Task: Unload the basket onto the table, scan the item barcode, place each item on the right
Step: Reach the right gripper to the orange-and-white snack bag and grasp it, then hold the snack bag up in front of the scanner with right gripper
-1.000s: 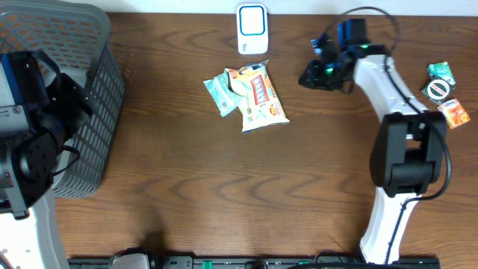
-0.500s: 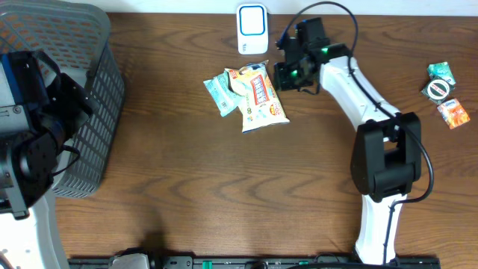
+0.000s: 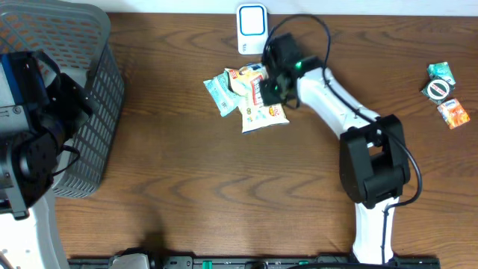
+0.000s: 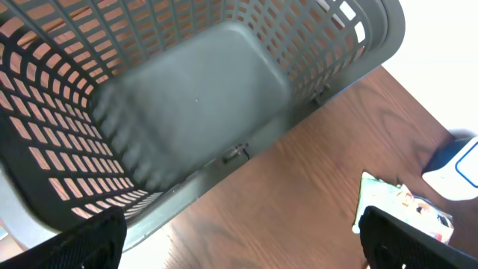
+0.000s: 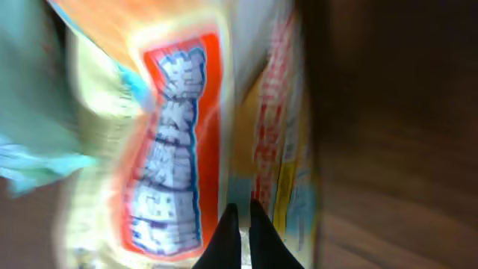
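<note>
Right tool (image 5: 240, 228), closed and empty, hovers over the snack packet (image 5: 179, 149): approach step. Next you open it, grasp, then present the barcode to the scanner (image 3: 252, 28).

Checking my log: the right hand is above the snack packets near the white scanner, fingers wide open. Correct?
No: the right hand is shut, fingertips together, as the right wrist view shows. It is above the snack packets near the white scanner.

Yellow-orange snack packet (image 3: 261, 112), red label; grey lattice basket (image 3: 101, 112).
</note>
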You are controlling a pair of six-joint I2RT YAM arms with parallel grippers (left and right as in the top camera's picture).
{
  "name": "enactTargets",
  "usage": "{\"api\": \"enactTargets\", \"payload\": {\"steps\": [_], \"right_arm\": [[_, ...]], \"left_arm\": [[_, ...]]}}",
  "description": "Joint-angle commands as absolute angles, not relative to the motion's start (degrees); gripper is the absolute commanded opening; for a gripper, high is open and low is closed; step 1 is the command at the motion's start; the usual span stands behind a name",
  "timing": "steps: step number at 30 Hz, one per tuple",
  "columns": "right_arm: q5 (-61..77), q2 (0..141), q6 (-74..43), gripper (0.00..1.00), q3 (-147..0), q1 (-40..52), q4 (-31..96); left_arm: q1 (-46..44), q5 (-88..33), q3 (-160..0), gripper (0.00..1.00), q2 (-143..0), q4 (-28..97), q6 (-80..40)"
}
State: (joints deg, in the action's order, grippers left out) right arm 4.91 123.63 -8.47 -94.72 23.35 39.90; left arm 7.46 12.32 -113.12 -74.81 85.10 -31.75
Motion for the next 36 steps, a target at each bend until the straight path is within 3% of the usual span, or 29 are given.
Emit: {"api": "enactTargets", "payload": {"steps": [1, 11, 19, 29, 36], "right_arm": [[2.0, 122.9, -10.6, 0.01, -88.1, 25.3, 38.8], [1.4, 114.2, -14.8, 0.01, -90.5, 25.7, 49.6], [1.4, 102.6, -14.7, 0.01, -90.5, 25.9, 39.9], [1.4, 112.8, -15.5, 0.01, -89.1, 26.0, 28.6], [2.0, 123.4, -17.4, 0.01, -89.1, 26.0, 29.3]], "left_arm": [[7.7, 12.4, -113.5, 0.98, -74.8, 85.2, -32.2], [7.7, 12.5, -113.5, 0.98, -74.8, 85.2, -32.2], [7.7, 12.5, -113.5, 0.98, -74.8, 85.2, -32.2], [7.7, 12.5, -113.5, 0.98, -74.8, 85.3, -32.2], [7.7, 12.5, -113.5, 0.98, -74.8, 85.2, -32.2]]}}
